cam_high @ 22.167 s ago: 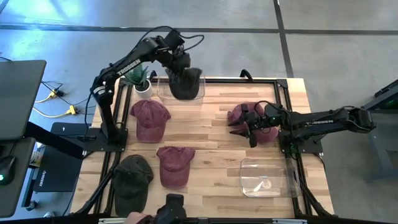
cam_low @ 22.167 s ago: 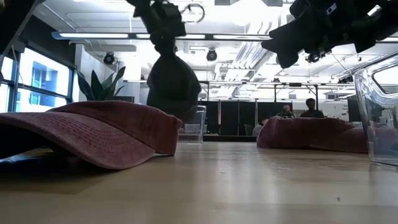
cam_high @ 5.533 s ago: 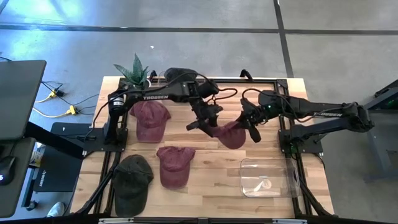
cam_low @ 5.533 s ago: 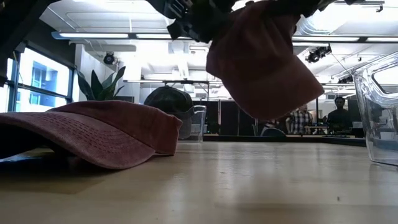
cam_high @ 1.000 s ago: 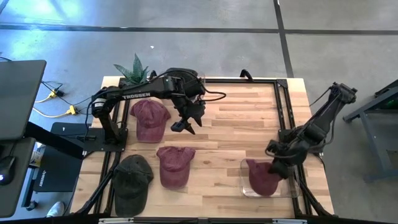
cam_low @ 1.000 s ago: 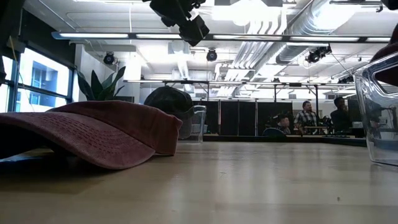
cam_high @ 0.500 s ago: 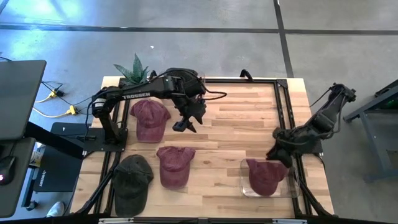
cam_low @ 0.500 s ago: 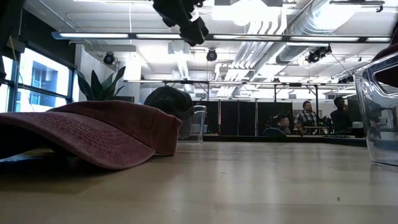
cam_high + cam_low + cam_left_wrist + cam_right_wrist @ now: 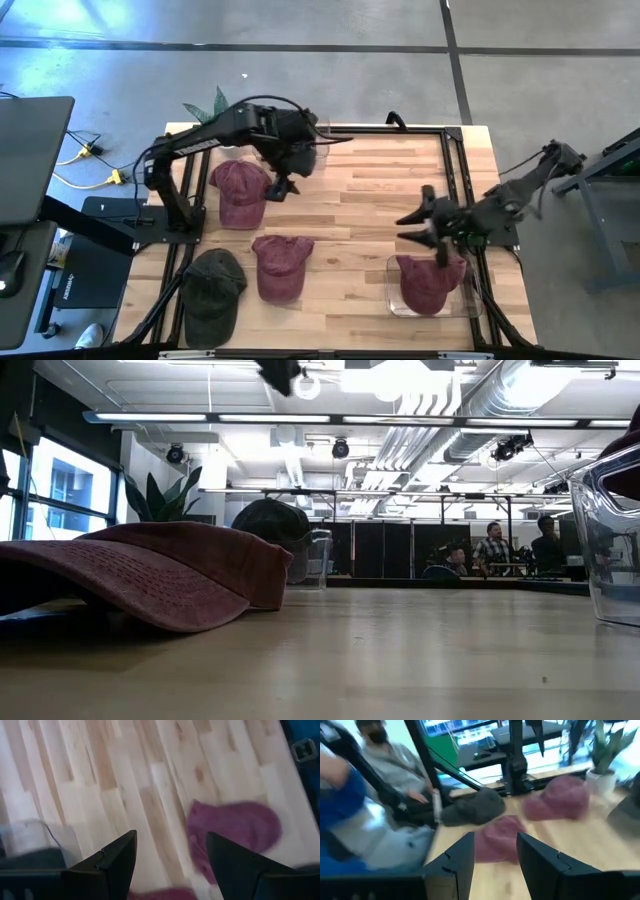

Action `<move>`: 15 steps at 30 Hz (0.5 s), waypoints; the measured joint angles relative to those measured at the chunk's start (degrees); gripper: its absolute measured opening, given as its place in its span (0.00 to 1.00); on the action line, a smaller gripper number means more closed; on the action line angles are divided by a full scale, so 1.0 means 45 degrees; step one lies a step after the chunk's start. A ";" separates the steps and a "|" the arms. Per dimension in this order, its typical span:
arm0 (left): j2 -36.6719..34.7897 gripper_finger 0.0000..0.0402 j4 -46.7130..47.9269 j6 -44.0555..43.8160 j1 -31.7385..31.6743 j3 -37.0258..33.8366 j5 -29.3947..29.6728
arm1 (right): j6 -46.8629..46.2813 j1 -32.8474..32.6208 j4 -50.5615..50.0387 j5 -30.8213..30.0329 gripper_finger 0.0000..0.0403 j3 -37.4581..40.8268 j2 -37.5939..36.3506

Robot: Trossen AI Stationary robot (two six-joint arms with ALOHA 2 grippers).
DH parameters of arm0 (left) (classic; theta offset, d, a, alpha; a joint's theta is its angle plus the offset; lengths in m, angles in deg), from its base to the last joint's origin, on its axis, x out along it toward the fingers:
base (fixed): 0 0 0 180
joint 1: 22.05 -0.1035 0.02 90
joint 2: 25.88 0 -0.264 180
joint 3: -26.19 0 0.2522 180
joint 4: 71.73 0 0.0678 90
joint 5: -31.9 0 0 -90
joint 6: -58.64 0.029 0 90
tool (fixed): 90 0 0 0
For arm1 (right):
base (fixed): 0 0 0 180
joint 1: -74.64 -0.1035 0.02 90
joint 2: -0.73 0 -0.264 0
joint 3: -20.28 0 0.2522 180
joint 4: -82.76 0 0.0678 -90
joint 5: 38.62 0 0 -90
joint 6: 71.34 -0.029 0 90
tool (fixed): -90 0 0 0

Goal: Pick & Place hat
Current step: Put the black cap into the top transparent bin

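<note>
1. Since a second earlier, the right tool had lifted away from the clear bin at the bench's near right corner and hung above the bin's far edge, fingers spread and empty.
2. That bin held the maroon hat, released inside it.
3. Near left on the bench lay a dark green cap beside a maroon cap.
4. Farther back, the left tool had shifted left to hover by another maroon cap, fingers apart, holding nothing.
5. At the far edge, a dark hat sat in a second clear bin beside a potted plant.
</note>
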 joint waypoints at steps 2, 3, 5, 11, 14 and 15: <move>-0.0385 0.57 -0.0036 -0.0157 -0.0008 -0.0271 -0.0240 | 0.0636 0.0594 0.0379 -0.0128 0.35 0.0207 0.0716; -0.0657 0.57 -0.0061 -0.0313 -0.0019 -0.0557 -0.0307 | 0.0789 0.0947 0.0390 -0.0227 0.35 0.0226 0.1086; -0.1079 0.57 -0.0120 -0.0766 -0.0021 -0.1188 -0.0123 | 0.1072 0.1776 0.0744 -0.0258 0.35 0.0221 0.1810; -0.2802 0.57 -0.2108 -0.2699 -0.0015 -0.4100 0.0697 | 0.1820 0.4300 0.1373 0.1019 0.35 0.0221 0.3542; -0.4026 0.57 -0.2651 -0.4136 -0.0015 -0.6283 0.0974 | 0.1873 0.5360 0.1581 0.2155 0.35 0.0221 0.4233; -0.4281 0.57 -0.3361 -0.4729 -0.0010 -0.6903 0.1263 | 0.1879 0.5651 0.1624 0.2567 0.35 0.0221 0.4441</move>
